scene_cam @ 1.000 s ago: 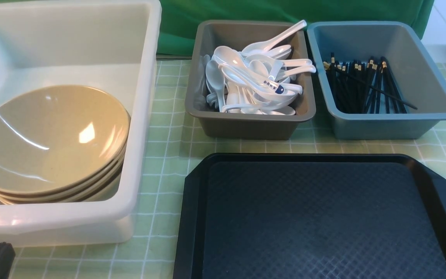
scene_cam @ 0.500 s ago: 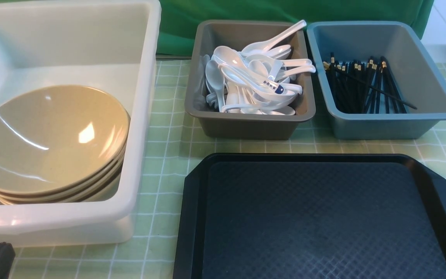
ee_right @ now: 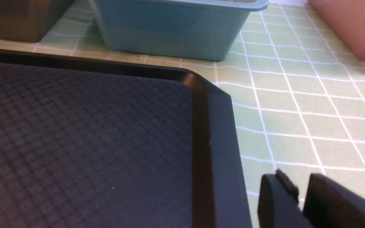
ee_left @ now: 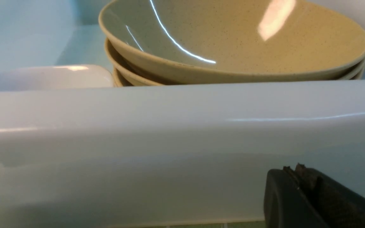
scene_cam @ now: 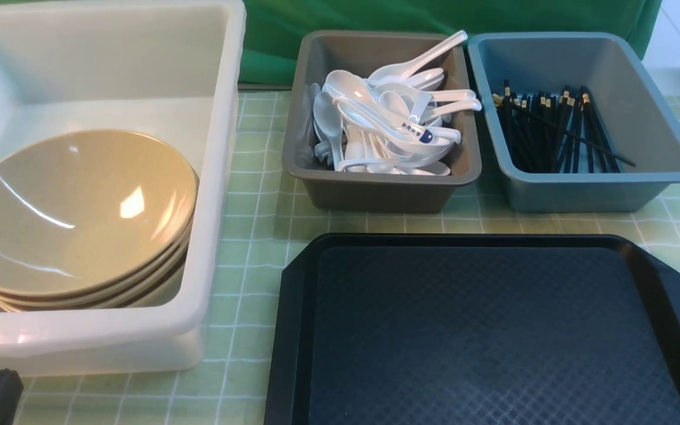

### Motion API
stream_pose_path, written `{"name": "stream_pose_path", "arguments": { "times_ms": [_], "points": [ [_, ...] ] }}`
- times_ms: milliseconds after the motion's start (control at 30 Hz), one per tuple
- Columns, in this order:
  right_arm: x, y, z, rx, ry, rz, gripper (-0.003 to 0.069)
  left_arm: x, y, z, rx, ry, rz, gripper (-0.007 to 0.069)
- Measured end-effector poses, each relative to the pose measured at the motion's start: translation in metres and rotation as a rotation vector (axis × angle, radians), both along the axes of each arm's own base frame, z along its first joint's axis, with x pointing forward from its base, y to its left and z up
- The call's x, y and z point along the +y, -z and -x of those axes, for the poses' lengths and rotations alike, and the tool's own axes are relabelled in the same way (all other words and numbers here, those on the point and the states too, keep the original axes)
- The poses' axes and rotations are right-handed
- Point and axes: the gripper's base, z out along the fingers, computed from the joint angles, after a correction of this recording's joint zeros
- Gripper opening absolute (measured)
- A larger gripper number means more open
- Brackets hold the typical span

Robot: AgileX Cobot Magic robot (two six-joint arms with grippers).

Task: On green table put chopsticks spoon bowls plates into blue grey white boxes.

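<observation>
Bowls [ee_left: 233, 41] stacked in white box [ee_left: 169, 133], closed empty left gripper [ee_left: 299, 177] outside.

**Bystanders around the work area**

Nearest you lies a black tray [scene_cam: 487, 330], broad and flat, with cut-off corners, a raised rim and a diamond-textured floor; nothing rests on it. In the right wrist view you see one of its corners [ee_right: 201, 95] up close. Behind everything hangs a dark green cloth backdrop [scene_cam: 434, 18]. White soup spoons [scene_cam: 375, 118] lie heaped together, handles pointing various ways. Off to your far right stands a pinkish-brown container [ee_right: 350, 28], only partly in view.
</observation>
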Motion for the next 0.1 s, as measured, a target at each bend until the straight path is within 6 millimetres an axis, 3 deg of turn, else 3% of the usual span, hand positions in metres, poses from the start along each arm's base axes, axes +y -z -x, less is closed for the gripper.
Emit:
{"name": "stream_pose_path", "arguments": {
  "times_ms": [100],
  "points": [
    [0.0000, 0.0000, 0.0000, 0.000, 0.000, 0.000, 0.0151, 0.0000, 0.0000, 0.0000, 0.000, 0.000, 0.000, -0.0002]
  ]
}}
